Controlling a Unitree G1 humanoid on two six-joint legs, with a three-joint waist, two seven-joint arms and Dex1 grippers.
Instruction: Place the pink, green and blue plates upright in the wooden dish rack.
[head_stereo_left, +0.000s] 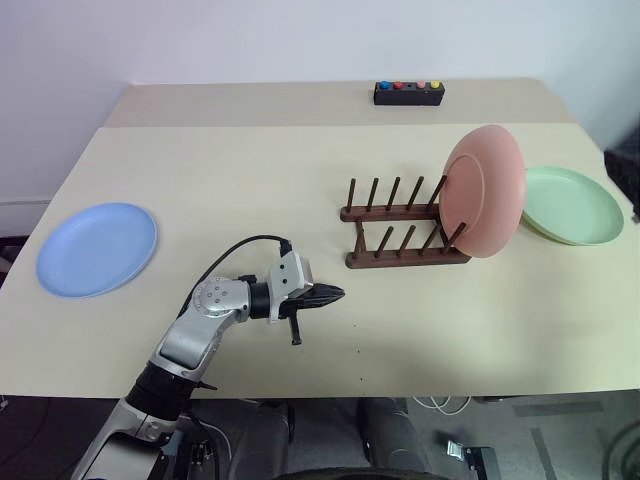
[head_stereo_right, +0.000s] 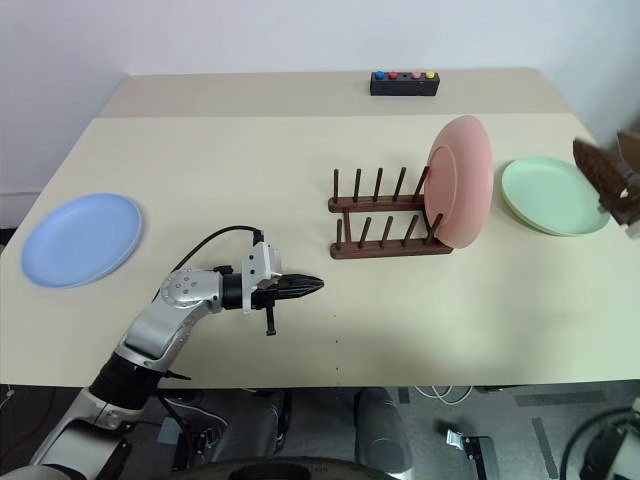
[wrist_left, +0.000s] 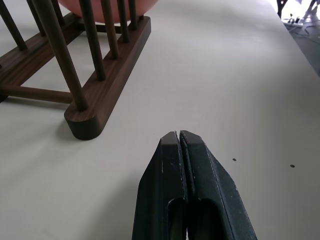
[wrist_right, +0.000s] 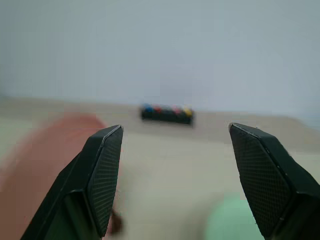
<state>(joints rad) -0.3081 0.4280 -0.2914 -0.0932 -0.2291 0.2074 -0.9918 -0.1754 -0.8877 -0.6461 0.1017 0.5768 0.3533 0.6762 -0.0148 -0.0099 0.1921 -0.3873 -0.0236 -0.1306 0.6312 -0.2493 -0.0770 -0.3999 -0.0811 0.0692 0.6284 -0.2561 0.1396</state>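
Right gripper (wrist_right: 175, 165) hangs with fingers spread and empty at three o'clock of the wooden dish rack (head_stereo_left: 405, 232), apparently having released the pink plate (head_stereo_left: 484, 204) now upright in the end slot, while the left gripper (head_stereo_left: 333, 294), pressed together, idles at seven o'clock.

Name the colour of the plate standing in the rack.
Salmon pink plate, clearest in the left eye view.

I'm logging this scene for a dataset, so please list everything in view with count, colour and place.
Pink plate: 1, salmon pink, upright at the rack's right end.
Green plate: 1, mint, flat on the table, right of the rack.
Blue plate: 1, light blue, flat at the table's left.
Rack: 1, dark brown wood, mid-table.
Button box: 1, black with coloured buttons, far edge.
Table: 1, cream.
Left gripper: shut, empty, over the table.
Right gripper: open, empty.
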